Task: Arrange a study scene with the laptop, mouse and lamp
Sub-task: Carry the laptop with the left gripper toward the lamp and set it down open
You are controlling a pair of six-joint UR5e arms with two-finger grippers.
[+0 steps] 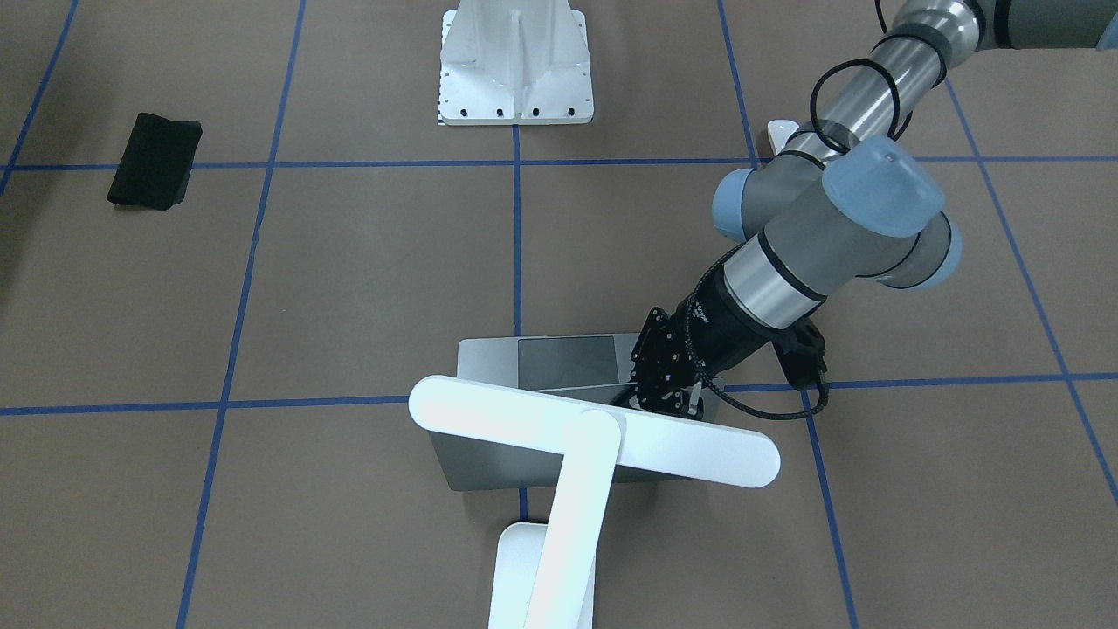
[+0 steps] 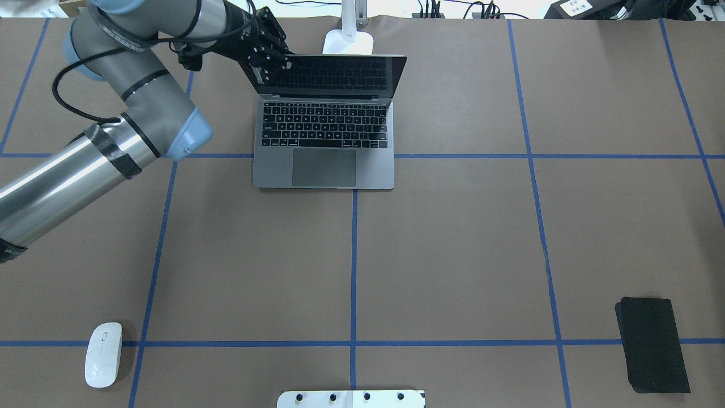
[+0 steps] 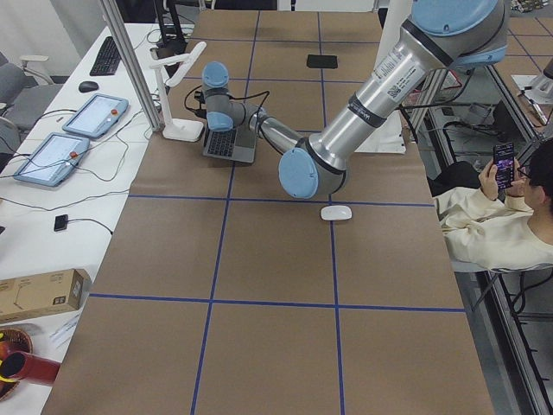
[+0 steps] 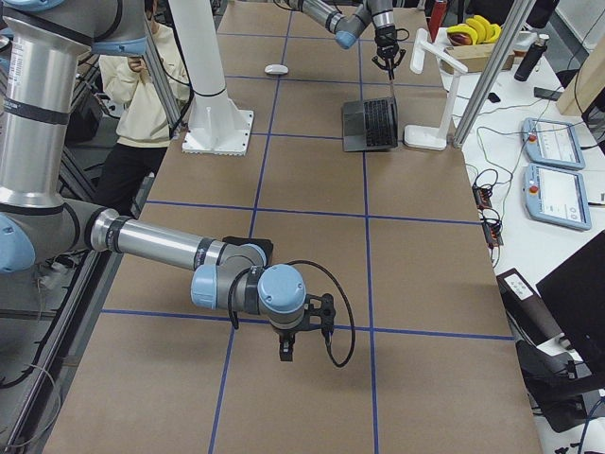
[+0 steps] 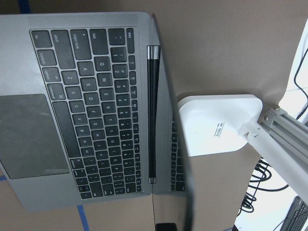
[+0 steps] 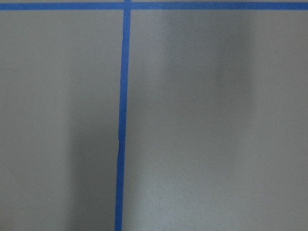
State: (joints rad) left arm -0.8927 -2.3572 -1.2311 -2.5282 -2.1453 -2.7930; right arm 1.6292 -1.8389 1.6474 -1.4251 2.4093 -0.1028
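Set so far: laptop open at far side of worktop, lamp just behind. Left claw looks pinched on the lid corner. To do: mouse, lying well apart; right claw, wide open and empty.

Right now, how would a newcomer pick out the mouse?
Start at the open laptop on the far side, then come back to the robot's near left. The mouse lies there across a blue tape line: small, glossy white and oval, unlike the flat black mat on the right.
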